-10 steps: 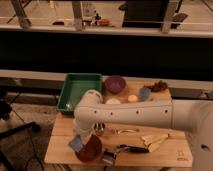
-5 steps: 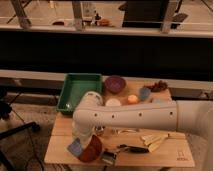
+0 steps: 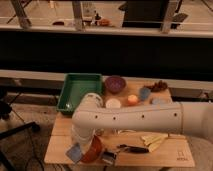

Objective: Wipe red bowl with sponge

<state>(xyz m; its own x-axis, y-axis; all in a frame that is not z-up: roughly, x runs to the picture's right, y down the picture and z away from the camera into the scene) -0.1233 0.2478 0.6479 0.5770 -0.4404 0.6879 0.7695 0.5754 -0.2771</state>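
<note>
The red bowl sits near the front left of the wooden table and looks tipped up on its side. The light-blue sponge is just left of it, held above the table. My white arm comes in from the right, bends over the table and drops down to the gripper, right above the sponge and the bowl. The gripper is shut on the sponge and is mostly hidden by the wrist.
A green tray stands at the back left, with a purple bowl beside it. A white cup, an orange object, a small blue rounded object and a blue-grey cloth lie behind the arm. A black tool and yellow pieces lie front right.
The sponge has moved slightly down and towards the table's front edge beside the red bowl. The arm has barely shifted.
</note>
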